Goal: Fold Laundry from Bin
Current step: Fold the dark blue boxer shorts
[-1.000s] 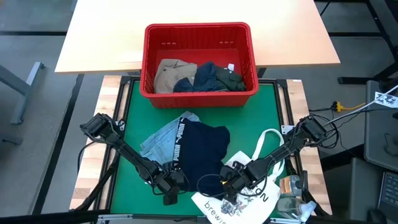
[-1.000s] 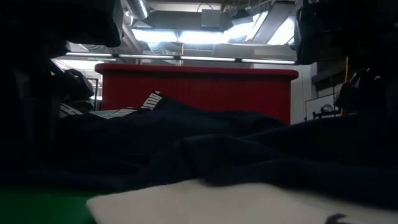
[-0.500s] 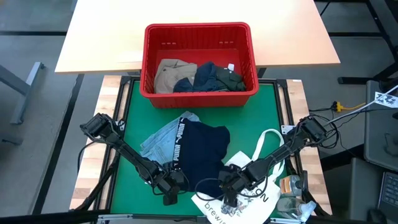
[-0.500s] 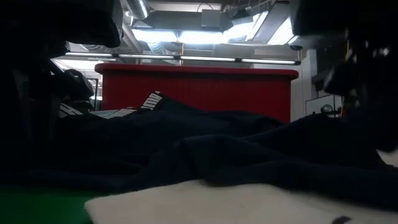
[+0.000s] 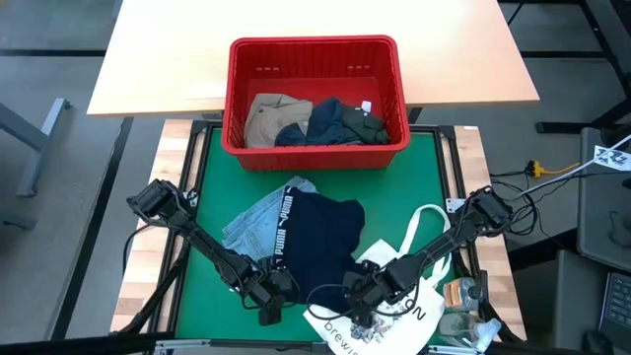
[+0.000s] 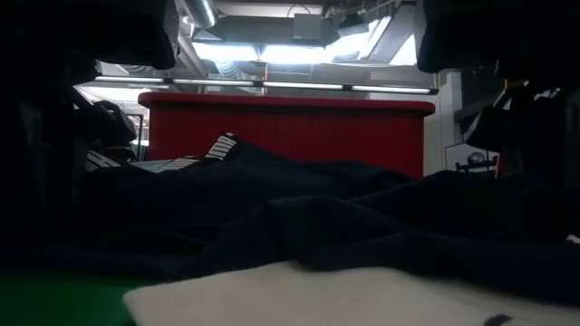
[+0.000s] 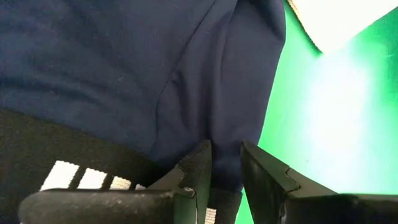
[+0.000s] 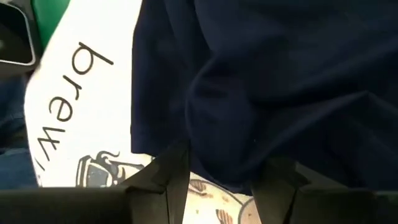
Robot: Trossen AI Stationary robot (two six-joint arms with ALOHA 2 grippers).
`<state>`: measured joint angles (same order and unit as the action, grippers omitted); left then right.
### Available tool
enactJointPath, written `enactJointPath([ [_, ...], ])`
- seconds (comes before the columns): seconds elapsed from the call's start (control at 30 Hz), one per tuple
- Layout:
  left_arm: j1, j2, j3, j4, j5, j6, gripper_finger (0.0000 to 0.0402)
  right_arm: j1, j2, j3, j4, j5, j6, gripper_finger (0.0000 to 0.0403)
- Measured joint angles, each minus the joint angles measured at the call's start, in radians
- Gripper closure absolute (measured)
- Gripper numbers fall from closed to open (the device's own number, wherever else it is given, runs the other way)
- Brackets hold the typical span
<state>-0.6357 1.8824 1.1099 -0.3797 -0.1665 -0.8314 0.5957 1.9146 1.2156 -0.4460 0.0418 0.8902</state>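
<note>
A navy garment (image 5: pixel 320 242) with a white-lettered waistband lies on the green mat (image 5: pixel 212 177), partly over a light blue denim piece (image 5: pixel 254 222). Its near right part rests on a white printed tote bag (image 5: pixel 419 296). My left gripper (image 5: pixel 279 292) is part open at the garment's near left corner. My right gripper (image 5: pixel 356 296) is part open at its near right corner. The red bin (image 5: pixel 314 45) at the far edge holds khaki, navy and dark green laundry. My left gripper stands part open over the navy garment's near left edge (image 7: pixel 225 146), slanting down from the near left. The cloth lies slack on the mat. My right gripper (image 8: pixel 224 177) stands part open around a bunched fold of navy cloth (image 8: pixel 221 152) at the garment's near right corner, slanting down from the near right. That fold rests on the tote bag (image 8: pixel 81 106).
A light wooden table (image 5: pixel 177 59) stands behind the bin. Small clutter (image 5: pixel 463 296) sits at the mat's near right corner beside the tote bag. Bare green mat shows to the left of the denim and between the garments and the bin.
My right gripper has rolled a little about its own line and edged slightly toward the table's near edge, still part open at the navy cloth. The garment lies much as before.
</note>
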Motion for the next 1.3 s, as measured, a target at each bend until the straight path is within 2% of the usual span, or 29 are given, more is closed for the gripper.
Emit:
enactJointPath([
  [0.17,0.0,0.0,0.0,0.0,0.0,0.0,0.032,-0.003,0.001,0.0,-0.02,0.015,0.059,0.0253],
  [0.33,0.0,0.0,0.0,0.0,0.0,0.0,0.032,-0.008,-0.004,0.0,-0.022,-0.116,0.199,0.0253],
  [0.43,0.0,0.0,0.0,0.0,0.0,0.0,0.032,-0.006,-0.004,0.0,-0.018,-0.126,0.232,0.0253],
  [0.6,0.0,0.0,0.0,0.0,0.0,0.0,0.032,-0.007,-0.004,0.0,0.013,-0.07,0.234,0.0253],
  [0.8,0.0,0.0,0.0,0.0,0.0,0.0,0.032,-0.007,-0.004,0.0,0.061,-0.063,0.235,0.0253],
  [1.03,-0.001,0.0,0.0,0.0,0.0,0.0,0.032,-0.007,0.001,0.0,0.048,0.007,0.258,0.0253],
  [1.3,-0.001,0.0,0.0,0.0,0.0,0.0,0.032,-0.007,0.002,0.0,0.048,0.036,0.258,0.0253],
])
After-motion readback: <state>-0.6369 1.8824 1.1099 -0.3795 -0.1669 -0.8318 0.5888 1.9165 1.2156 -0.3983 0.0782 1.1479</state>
